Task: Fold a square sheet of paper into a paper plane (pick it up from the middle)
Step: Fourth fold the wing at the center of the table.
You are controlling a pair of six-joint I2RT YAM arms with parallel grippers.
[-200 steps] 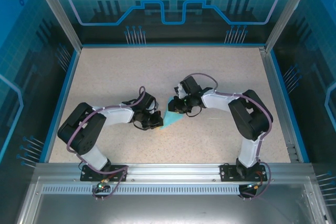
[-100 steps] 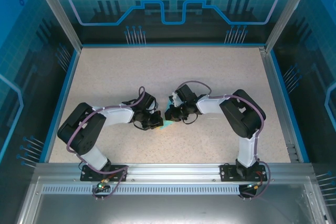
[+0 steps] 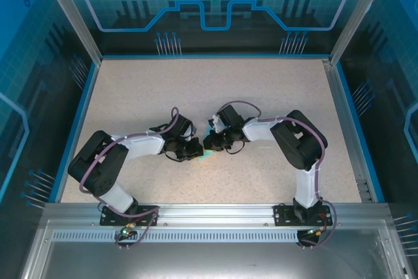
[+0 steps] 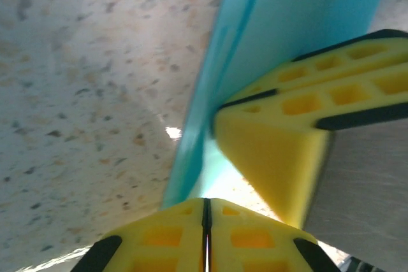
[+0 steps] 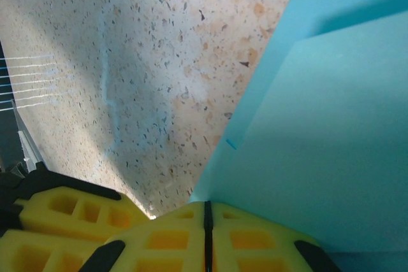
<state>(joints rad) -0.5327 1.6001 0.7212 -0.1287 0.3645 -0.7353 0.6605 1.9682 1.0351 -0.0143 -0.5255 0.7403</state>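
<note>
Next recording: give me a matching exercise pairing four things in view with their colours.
1 paper
2 table
3 left claw fingers
4 front rail

a yellow
b silver-grey
c light cyan
d speckled beige

Pairs: 1-c, 2-d, 3-a, 4-b

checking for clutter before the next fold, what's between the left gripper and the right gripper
The folded blue paper lies between the left gripper and the right gripper, as the top external view shows.
</note>
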